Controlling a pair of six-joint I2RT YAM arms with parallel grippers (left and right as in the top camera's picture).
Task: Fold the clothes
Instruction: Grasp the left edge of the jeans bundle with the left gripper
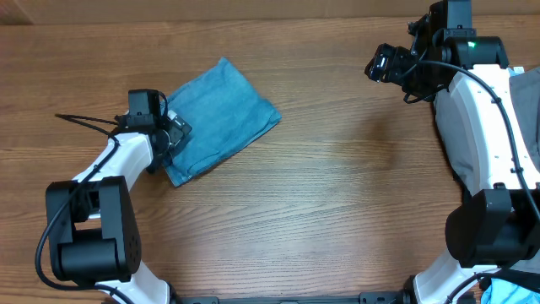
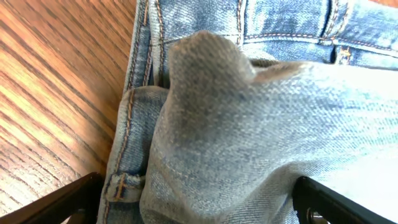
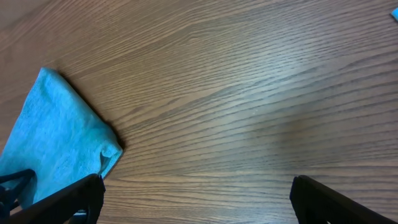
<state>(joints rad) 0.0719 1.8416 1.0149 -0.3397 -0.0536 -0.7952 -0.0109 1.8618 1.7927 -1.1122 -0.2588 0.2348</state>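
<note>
We see the jeans [image 1: 221, 118] on the left of the streaky wooden desk [image 1: 337, 186], folded into a lumpy square of soft, faded blue denim with orange stitches. Our left claw [image 1: 175, 133] is spread wide over their edge. Our right claw [image 1: 381, 64] is spread wide too, well apart from them.

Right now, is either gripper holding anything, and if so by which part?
Nothing is held. The left gripper stands wide open at the edge of the folded jeans, not clamped on them; the right gripper is open above the table.
</note>
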